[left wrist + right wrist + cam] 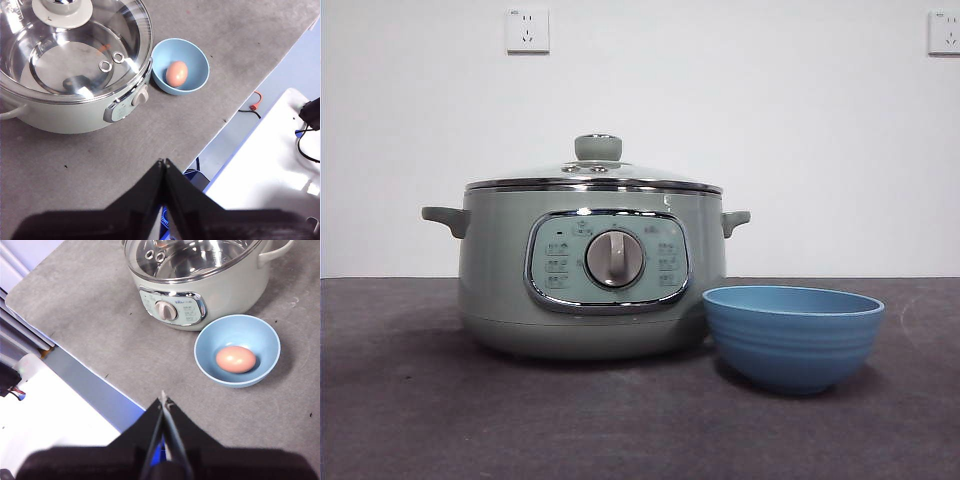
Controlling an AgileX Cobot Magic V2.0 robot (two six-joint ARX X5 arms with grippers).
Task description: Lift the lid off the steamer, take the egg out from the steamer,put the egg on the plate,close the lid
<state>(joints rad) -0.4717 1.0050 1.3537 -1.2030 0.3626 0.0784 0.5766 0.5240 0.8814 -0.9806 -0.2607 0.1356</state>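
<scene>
The sage-green steamer (590, 280) stands on the table with its glass lid (595, 172) seated on top, knob up. It also shows in the left wrist view (60, 107) and the right wrist view (220, 300). The blue plate, a bowl (792, 335), sits next to it, and the brown egg (176, 73) lies inside it; the egg also shows in the right wrist view (235, 359). My left gripper (163, 162) is shut and empty, high above the table's front edge. My right gripper (163, 396) is shut and empty, likewise well back from the bowl.
The grey table (420, 420) ends at a front edge (235, 110). Beyond it are a white surface with cables (280, 165) and a floor. Two wall sockets (527, 30) are on the white wall behind.
</scene>
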